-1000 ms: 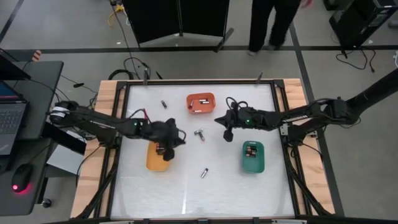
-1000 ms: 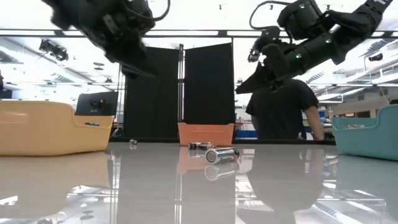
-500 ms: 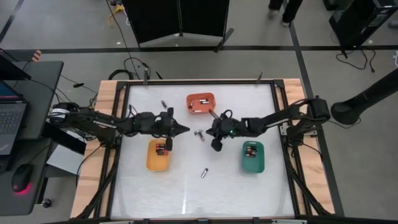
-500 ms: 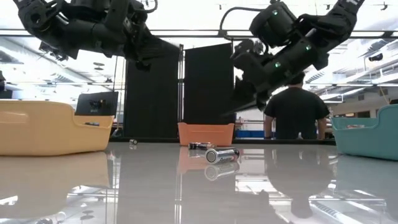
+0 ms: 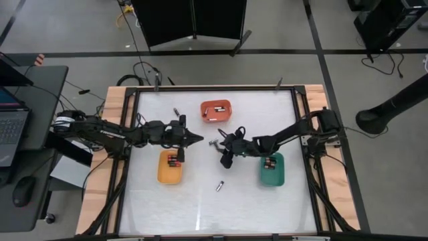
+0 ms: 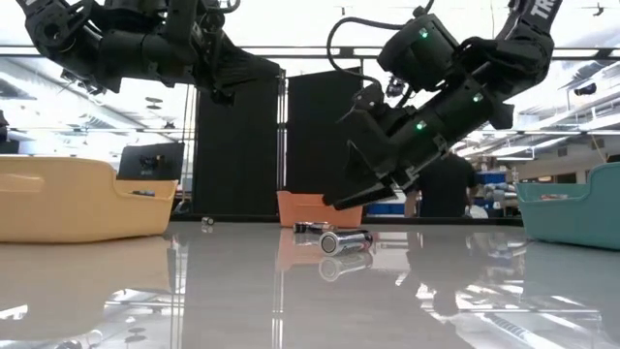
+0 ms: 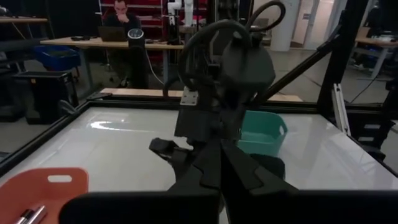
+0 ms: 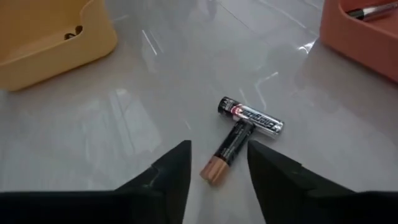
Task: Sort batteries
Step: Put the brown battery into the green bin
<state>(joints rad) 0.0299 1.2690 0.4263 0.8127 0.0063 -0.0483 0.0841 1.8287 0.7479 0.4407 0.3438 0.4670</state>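
The right gripper (image 8: 217, 163) hangs low over the middle of the table (image 5: 254, 201), jaws parted and holding nothing, aimed at two batteries (image 8: 242, 127) lying crossed and touching on the bare surface, between the orange tray (image 5: 216, 110) and the yellow tray (image 5: 168, 171); the left gripper (image 5: 194, 138) hovers above the yellow tray's far edge, jaws clenched on nothing visible; another battery (image 5: 219, 186) lies alone nearer the front; the green tray (image 5: 272, 175) holds several more.
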